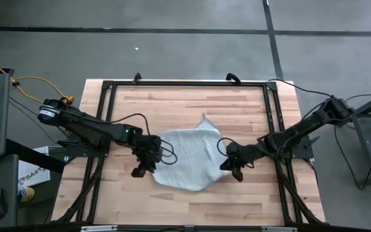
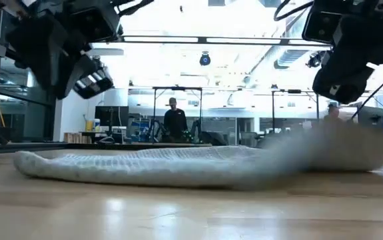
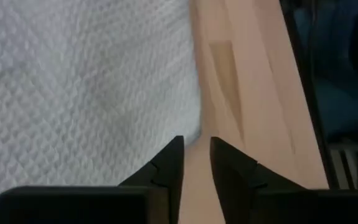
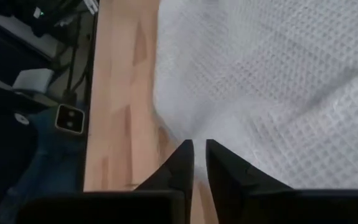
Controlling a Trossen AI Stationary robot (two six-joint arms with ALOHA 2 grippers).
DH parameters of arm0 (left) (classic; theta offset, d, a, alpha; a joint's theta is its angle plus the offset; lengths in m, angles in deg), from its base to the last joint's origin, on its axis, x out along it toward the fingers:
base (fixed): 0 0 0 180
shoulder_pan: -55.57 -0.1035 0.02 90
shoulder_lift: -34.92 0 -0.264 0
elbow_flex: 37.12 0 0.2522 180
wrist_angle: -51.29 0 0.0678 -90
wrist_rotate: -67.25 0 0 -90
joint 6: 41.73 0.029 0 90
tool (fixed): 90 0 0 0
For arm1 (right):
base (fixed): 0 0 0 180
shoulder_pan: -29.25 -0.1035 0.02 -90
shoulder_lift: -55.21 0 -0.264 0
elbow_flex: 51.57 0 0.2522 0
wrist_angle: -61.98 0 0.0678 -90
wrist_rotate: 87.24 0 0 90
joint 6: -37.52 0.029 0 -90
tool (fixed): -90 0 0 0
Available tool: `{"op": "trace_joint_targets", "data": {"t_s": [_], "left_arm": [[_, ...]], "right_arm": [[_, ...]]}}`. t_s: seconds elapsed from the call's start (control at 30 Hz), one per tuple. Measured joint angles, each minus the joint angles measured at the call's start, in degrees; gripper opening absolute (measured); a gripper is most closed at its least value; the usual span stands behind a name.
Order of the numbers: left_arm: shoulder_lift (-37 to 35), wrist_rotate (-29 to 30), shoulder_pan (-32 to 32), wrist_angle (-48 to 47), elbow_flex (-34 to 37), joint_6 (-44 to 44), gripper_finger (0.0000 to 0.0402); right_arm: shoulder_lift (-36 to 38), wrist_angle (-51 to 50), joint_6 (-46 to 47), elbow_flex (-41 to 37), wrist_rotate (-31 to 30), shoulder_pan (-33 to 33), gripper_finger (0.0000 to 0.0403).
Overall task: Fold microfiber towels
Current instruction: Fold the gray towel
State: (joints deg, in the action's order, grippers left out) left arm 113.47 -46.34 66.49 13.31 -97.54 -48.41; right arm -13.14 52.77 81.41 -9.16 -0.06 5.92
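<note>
A: Towel (image 1: pixel 188 161) lies spread out in the middle of the counter (image 1: pixel 250 103), fairly flat rather than bunched, with one corner poking up toward the counter's far edge.

B: And the left gripper (image 1: pixel 148 158) sits right at the towel's left edge. Its wrist view shows the jaws a narrow gap apart, bare wood between them, and the cloth's hem just beside one tip. Nothing pinched.

A: Same on the other side. The right gripper (image 1: pixel 231 161) is at the towel's right edge, jaws parted by a thin slit, with the cloth's rim just ahead of the tips and no fabric caught between them.

B: From table height the towel (image 2: pixel 178 167) is a low, long ridge, lifted a bit at one end where it blurs.

A: Room to work? Plenty of bare wood beyond the towel toward the far edge, and a fair strip on the near side too.

B: To each side the open counter runs out to the black frame rail (image 1: pixel 272 129) bordering it, and both arms reach in across those rails.

A: Behind the counter, a person (image 2: pixel 174 120) stands far back in the room, well apart from the towel.
</note>
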Motion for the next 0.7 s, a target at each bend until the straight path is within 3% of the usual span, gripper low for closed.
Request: {"op": "trace_joint_targets", "data": {"t_s": [0.1, 0.3, 0.53, 0.7], "left_arm": [[1.11, 2.25, 0.00, 0.40, -0.11, 0.90, 0.0100], [1.96, 13.88, -0.04, -0.27, -0.05, 2.84, 0.0107], [3.81, 15.66, -0.07, -0.05, -0.13, 4.96, 0.0108], [7.08, 16.50, -0.02, 0.81, -0.13, 4.91, 0.0108]], "right_arm": [[-0.56, 0.65, -0.33, 0.00, -0.25, -0.07, 0.0052], [-0.58, 0.21, -3.55, 0.00, -5.90, 0.74, 0.0071], [-2.25, -1.22, -4.16, 0.00, -7.71, 5.92, 0.0073], [-6.40, 1.16, -9.99, 0.02, -7.49, 10.93, 0.0073]]}}
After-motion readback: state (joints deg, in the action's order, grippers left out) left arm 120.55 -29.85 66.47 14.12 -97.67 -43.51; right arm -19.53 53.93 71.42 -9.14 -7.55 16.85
